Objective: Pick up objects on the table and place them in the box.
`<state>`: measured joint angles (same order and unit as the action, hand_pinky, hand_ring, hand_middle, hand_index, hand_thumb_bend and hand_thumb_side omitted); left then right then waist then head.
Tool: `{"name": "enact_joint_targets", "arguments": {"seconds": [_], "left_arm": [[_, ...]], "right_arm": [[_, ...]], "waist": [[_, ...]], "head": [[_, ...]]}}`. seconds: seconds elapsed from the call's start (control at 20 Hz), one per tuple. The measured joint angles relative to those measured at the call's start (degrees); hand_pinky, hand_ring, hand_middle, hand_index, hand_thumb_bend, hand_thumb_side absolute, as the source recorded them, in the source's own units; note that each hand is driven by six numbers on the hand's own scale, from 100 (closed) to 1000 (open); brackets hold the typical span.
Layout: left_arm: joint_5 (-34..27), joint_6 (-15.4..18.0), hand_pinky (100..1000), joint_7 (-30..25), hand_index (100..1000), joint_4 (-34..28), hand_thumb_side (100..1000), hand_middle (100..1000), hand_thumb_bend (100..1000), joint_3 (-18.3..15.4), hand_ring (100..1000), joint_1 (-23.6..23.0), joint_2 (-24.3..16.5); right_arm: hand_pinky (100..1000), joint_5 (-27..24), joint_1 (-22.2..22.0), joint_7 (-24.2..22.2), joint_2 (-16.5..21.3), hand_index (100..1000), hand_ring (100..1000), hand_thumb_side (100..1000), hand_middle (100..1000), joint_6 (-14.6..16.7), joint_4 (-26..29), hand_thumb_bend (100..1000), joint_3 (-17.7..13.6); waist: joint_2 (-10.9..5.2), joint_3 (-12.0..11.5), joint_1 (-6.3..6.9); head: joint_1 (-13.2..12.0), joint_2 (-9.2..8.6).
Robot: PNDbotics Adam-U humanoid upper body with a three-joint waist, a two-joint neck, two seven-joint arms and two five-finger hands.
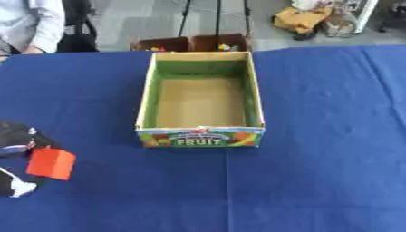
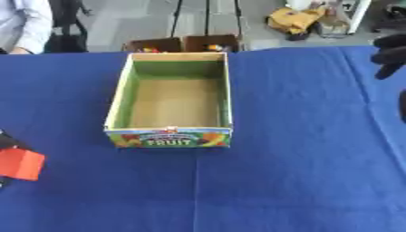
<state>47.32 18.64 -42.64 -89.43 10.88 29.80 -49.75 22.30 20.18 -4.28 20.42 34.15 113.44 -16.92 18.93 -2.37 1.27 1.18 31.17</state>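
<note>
Blue tablecloth (image 1: 317, 158), green-lined box (image 1: 200, 97), orange-red block (image 1: 50, 163).

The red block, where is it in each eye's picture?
Left eye view: the red block sits near the left edge, below the middle, held in the robot's left hand.
Right eye view: the red block is pushed right against the left edge, partly cut off.
Shared landmark: the FRUIT box, which stands to the block's right and a little higher in both views.

The left hand (image 1: 16, 140) holds a red block (image 1: 50, 163) beside the open box (image 1: 147, 97).
</note>
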Motion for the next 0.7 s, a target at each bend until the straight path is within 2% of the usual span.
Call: {"name": "enact_joint_targets", "arguments": {"seconds": [0.1,0.4,0.45,0.5,0.7], "left_arm": [[0.04,-0.47,316,0.89,648,0.0,405,434,100,-0.03,503,0.08,0.02],[-1.55,-2.17,299,2.34,640,-0.88,381,426,100,-0.87,491,1.14,0.46],[-1.9,-2.41,291,2.38,637,-1.25,415,422,100,-1.05,485,1.37,0.47],[-2.26,-2.64,287,2.41,635,-1.65,353,420,100,-1.32,482,1.65,0.48],[-4.11,-3.32,274,2.4,634,-3.95,297,416,100,-2.52,472,3.37,0.64]], "right_arm": [[651,0.0,-0.01,0.05,0.0,670,715,1000,413,-0.08,0.0,330,-0.01],[652,0.1,-0.05,0.24,-0.01,669,714,1000,411,-0.41,0.0,323,-0.02],[652,0.15,-0.07,0.3,-0.01,669,714,1000,411,-0.47,0.0,321,-0.03],[652,0.2,-0.07,0.38,-0.01,669,713,1000,412,-0.54,0.0,319,-0.04],[652,0.27,-0.1,0.78,-0.01,669,712,1000,411,-0.88,0.0,310,-0.2]], "waist": [[0.01,0.0,0.0],[0.02,-0.15,0.0],[0.02,-0.18,0.0],[0.02,-0.21,0.0],[0.02,-0.28,0.05]], "head": [[0.04,0.0],[0.21,0.0],[0.23,0.0],[0.24,0.0],[0.31,0.0]]}}
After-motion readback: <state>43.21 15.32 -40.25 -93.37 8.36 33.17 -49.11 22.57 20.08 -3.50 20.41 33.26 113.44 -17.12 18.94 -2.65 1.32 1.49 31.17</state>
